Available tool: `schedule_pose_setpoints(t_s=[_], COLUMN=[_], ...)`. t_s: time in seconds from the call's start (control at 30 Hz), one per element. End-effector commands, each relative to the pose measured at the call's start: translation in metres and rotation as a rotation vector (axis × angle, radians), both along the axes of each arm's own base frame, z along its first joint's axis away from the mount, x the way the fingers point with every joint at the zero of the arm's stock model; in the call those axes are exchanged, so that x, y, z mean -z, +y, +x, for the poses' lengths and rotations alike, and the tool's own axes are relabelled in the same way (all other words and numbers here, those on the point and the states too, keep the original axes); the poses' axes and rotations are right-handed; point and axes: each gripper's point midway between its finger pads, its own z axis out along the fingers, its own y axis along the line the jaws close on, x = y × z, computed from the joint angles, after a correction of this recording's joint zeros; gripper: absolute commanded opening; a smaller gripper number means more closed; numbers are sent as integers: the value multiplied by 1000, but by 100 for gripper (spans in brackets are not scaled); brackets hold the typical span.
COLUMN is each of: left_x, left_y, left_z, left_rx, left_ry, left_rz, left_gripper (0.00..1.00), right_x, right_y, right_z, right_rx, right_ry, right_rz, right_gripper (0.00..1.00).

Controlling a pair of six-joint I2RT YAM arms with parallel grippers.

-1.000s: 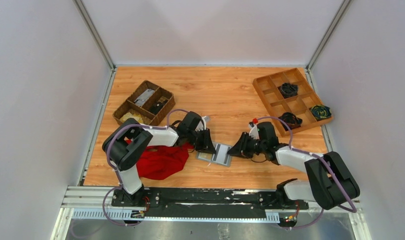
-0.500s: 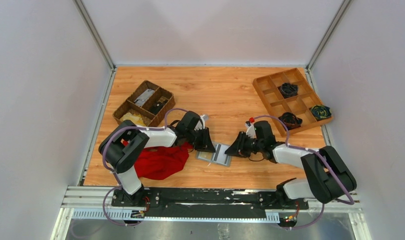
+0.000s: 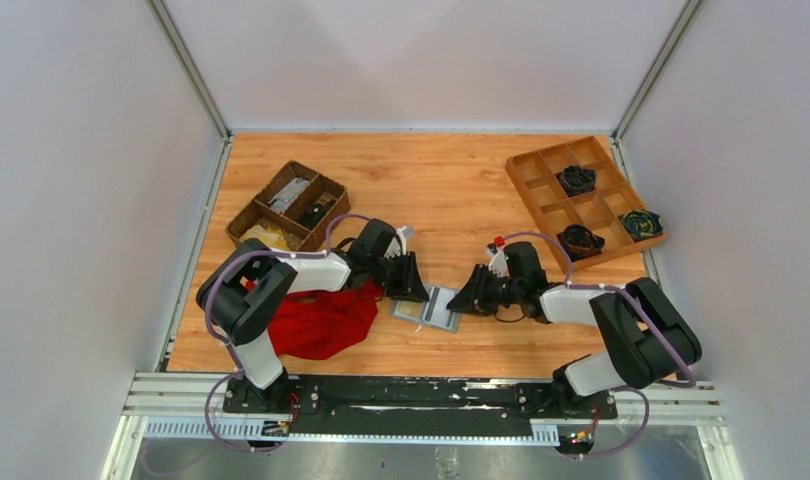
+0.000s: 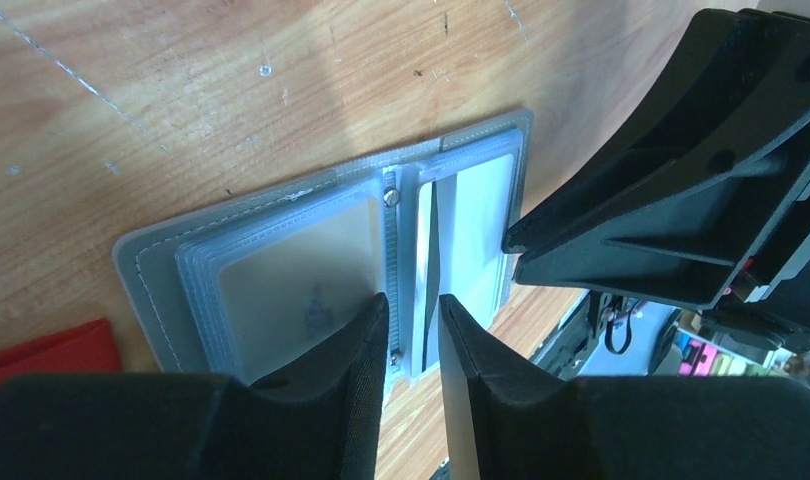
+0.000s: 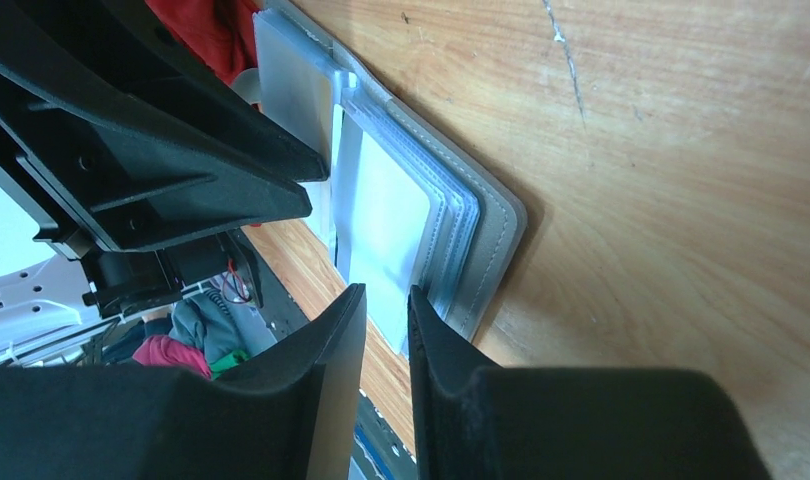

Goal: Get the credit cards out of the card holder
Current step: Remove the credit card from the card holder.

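Note:
The grey card holder lies open on the wooden table between my two grippers. The left wrist view shows its cover, clear sleeves and a tan credit card inside the left-hand sleeve. My left gripper sits over the spine with its jaws a little apart, straddling a raised sleeve edge. My right gripper is at the holder's other half, its jaws narrowly apart around the corner of a pale sleeve; whether they pinch it is unclear. Seen from above, left gripper and right gripper face each other.
A red cloth lies crumpled just left of the holder, under the left arm. A dark wicker basket stands at the back left. At the back right is a wooden compartment tray with black items in it.
The left jaws have parted slightly at the holder's spine. The right gripper has edged left onto the holder's right half. The holder has stayed in place.

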Motion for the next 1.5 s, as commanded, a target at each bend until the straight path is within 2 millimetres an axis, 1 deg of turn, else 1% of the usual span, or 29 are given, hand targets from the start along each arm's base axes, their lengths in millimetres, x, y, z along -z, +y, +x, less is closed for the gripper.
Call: schedule_pose_setpoints(t_s=[0.0, 0.1, 0.17, 0.33, 0.43, 0.57, 0.83, 1.23, 1.47], left_x=[16, 20, 22, 25, 25, 26, 25, 24, 24], left_y=[9, 10, 11, 13, 12, 11, 11, 10, 14], left_z=[-8, -10, -11, -12, -11, -11, -11, -8, -4], left_rx=[27, 32, 35, 41, 43, 43, 43, 42, 35], left_ry=[26, 31, 30, 32, 32, 37, 35, 38, 41], left_rz=[32, 40, 45, 50, 48, 47, 45, 40, 33], left_gripper=[32, 32, 30, 28, 26, 24, 25, 25, 23], right_x=[3, 3, 1, -13, -16, -11, 0, -3, 8], right_y=[4, 4, 4, 5, 7, 7, 10, 18, 20], right_z=[0, 0, -1, 1, 5, 5, 3, 8, 6], right_rx=[-15, -16, -16, -18, -17, -17, -30, -50, -56], right_ry=[-3, -3, -6, -56, -68, -53, -20, -30, 4], right_rz=[-8, -6, -1, 20, 24, 21, 29, 42, 32], right_gripper=[26, 26, 26, 27, 27, 27, 26, 26, 25])
